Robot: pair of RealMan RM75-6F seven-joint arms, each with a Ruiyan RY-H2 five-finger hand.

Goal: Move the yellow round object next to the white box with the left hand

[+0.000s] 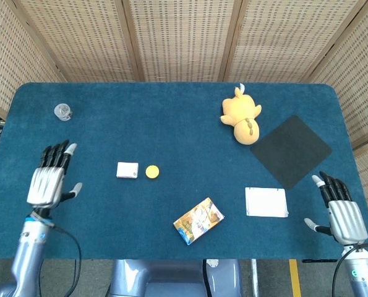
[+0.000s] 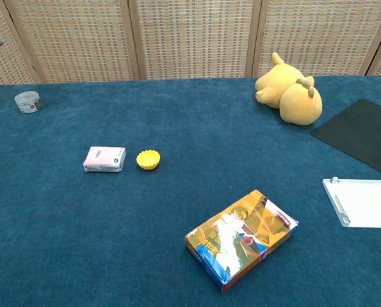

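The yellow round object (image 1: pixel 152 171) (image 2: pixel 148 159) lies on the blue table just right of the small white box (image 1: pixel 127 169) (image 2: pixel 104 159), a narrow gap between them. My left hand (image 1: pixel 49 177) is at the table's left side, well away from both, fingers spread and holding nothing. At the front right corner my right hand (image 1: pixel 339 208) is open with its fingers apart. The chest view shows only a fingertip sliver of the left hand at its left edge.
A colourful snack box (image 1: pixel 198 220) (image 2: pixel 241 238) lies near the front middle. A white tray (image 1: pixel 266 202), a black mat (image 1: pixel 290 150) and a yellow plush toy (image 1: pixel 240 116) are on the right. A small clear jar (image 1: pixel 63 111) stands at the back left.
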